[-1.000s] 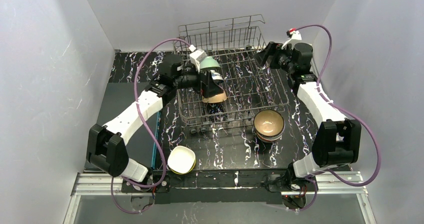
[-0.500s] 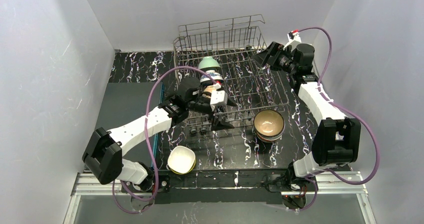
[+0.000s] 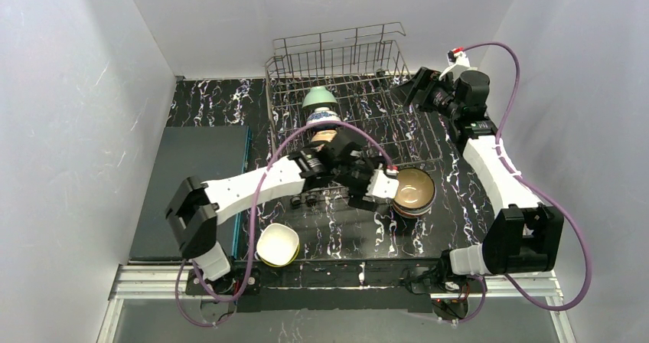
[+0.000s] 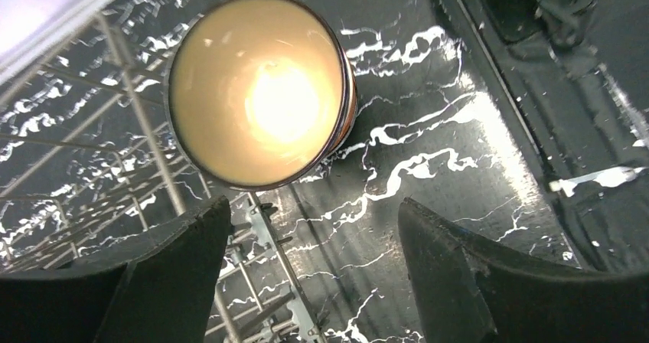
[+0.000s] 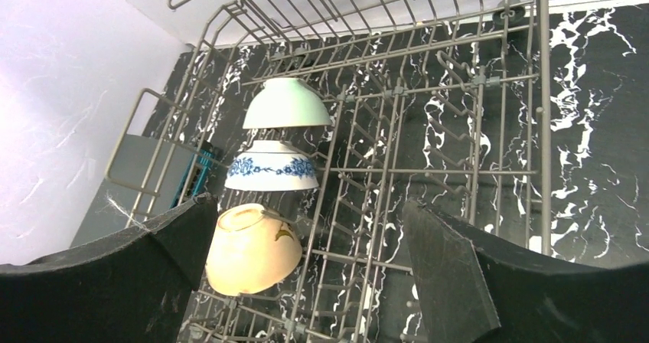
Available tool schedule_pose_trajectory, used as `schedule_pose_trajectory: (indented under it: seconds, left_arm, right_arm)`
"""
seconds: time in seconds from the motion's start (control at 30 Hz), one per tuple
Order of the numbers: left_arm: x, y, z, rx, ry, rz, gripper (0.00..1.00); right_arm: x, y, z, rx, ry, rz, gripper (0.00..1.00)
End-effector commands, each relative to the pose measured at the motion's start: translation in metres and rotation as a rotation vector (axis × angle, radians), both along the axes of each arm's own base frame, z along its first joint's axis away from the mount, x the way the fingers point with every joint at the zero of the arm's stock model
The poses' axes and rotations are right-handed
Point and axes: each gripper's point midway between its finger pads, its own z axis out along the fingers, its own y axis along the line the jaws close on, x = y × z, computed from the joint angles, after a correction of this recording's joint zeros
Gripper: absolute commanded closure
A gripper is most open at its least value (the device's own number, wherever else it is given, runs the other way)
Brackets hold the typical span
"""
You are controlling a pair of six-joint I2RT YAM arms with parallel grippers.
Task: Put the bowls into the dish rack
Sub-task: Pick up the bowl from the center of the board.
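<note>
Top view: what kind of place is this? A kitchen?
Probably a robot lab booth, not a kitchen: plain white walls, two robot arms bolted to a black marbled table, a dish rack.

The left tool (image 3: 380, 191) has swung out of the dish rack (image 3: 360, 132); now beside the stacked bowls (image 3: 412, 190).

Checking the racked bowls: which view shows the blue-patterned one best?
Right wrist: the blue-patterned bowl shows whole, close, between the mint bowl and cream bowl. Top external shows it small; left wrist misses it.
</note>
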Motion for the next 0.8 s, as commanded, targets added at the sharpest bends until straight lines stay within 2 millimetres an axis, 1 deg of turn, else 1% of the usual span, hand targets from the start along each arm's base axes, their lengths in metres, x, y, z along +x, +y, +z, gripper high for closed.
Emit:
schedule_pose_trajectory:
  seconds: [0.0,0.03,0.2,0.3,0.5,0.6,0.7,0.77]
  left_arm:
    - [0.005,-0.005,-0.025,0.162,-0.091,0.005,0.24]
    - [0.003,-0.009,-0.033,0.187,-0.099,-0.003,0.25]
    - [0.009,-0.020,-0.051,0.262,-0.149,0.003,0.33]
    - [0.010,-0.024,-0.059,0.283,-0.169,-0.006,0.40]
    - [0.014,-0.039,-0.065,0.274,-0.230,-0.015,0.47]
    - [0.015,-0.046,-0.064,0.251,-0.257,-0.019,0.48]
    - [0.012,-0.052,-0.065,0.237,-0.270,-0.031,0.48]
    - [0.010,-0.055,-0.066,0.235,-0.281,-0.037,0.51]
  right_arm:
    - [-0.009,0.001,0.028,-0.054,-0.082,-0.030,0.01]
    - [-0.011,0.003,0.029,-0.057,-0.086,-0.026,0.01]
    - [-0.016,0.004,0.033,-0.082,-0.101,-0.034,0.01]
    - [-0.017,0.007,0.034,-0.091,-0.109,-0.029,0.01]
    - [-0.016,0.012,0.032,-0.093,-0.111,-0.023,0.01]
    - [-0.014,0.016,0.030,-0.089,-0.106,-0.013,0.01]
    - [-0.013,0.019,0.028,-0.086,-0.098,0.001,0.01]
    - [-0.012,0.020,0.025,-0.085,-0.092,0.005,0.01]
